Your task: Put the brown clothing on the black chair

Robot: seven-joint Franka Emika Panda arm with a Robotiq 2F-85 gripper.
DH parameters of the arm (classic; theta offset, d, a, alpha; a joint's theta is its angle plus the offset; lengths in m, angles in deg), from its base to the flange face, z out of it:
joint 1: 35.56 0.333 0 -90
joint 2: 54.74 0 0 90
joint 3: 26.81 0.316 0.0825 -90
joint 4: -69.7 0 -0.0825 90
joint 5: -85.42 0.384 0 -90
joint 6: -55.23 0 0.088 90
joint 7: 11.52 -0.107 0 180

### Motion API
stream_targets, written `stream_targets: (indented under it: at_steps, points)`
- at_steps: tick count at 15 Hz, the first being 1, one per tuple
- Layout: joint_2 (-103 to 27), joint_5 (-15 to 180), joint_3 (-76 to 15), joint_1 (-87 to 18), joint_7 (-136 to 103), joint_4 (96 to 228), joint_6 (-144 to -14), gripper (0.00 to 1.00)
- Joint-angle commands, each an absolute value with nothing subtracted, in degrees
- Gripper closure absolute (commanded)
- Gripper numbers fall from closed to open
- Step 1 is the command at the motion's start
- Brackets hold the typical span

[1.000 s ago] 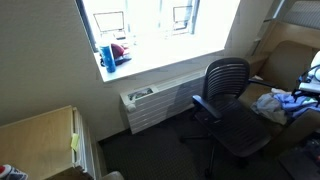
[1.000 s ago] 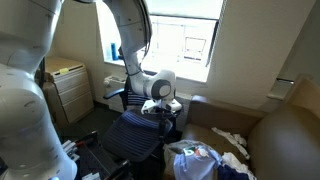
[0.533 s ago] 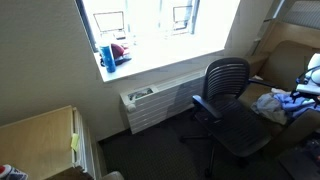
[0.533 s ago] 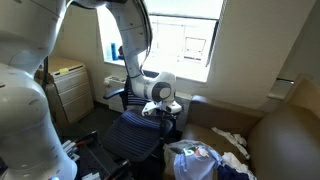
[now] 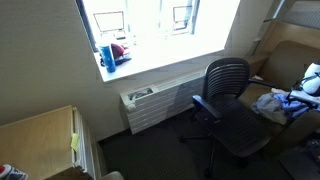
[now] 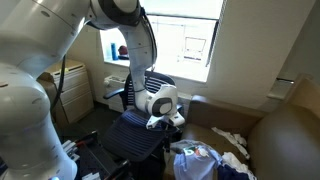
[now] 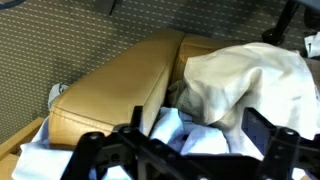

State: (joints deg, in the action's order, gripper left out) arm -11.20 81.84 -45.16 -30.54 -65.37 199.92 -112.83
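The soft, crumpled brown clothing (image 7: 248,82) is lying in a floppy heap on the smooth tan leather couch (image 7: 105,95). It is looking light and limp, so it is likely going to droop when lifted, and a puffy fold on top of the heap is looking like the best spot to pinch. The robot's black gripper (image 7: 189,142) is hanging just above the couch with its fingers spread wide, holding nothing, and the black mesh-backed swivel chair (image 5: 228,88) is standing just beside the couch.

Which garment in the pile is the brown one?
The brown clothing, bunched on top at right in the wrist view; the pieces beneath it are pale blue-white.
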Motion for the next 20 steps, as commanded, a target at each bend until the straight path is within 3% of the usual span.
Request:
stream_targets:
  at_steps: [1, 5, 13, 20]
  points:
    - [-9.8, 86.0, -45.9, -29.0, -62.7, 199.1, -112.8, 0.0]
    - [-8.9, 87.1, -46.2, -28.5, -62.9, 198.9, -114.4, 0.0]
    - [4.6, 96.7, -45.0, -27.8, -65.4, 190.0, -118.1, 0.0]
    - [6.5, 98.4, -44.3, -28.2, -64.5, 188.8, -120.0, 0.0]
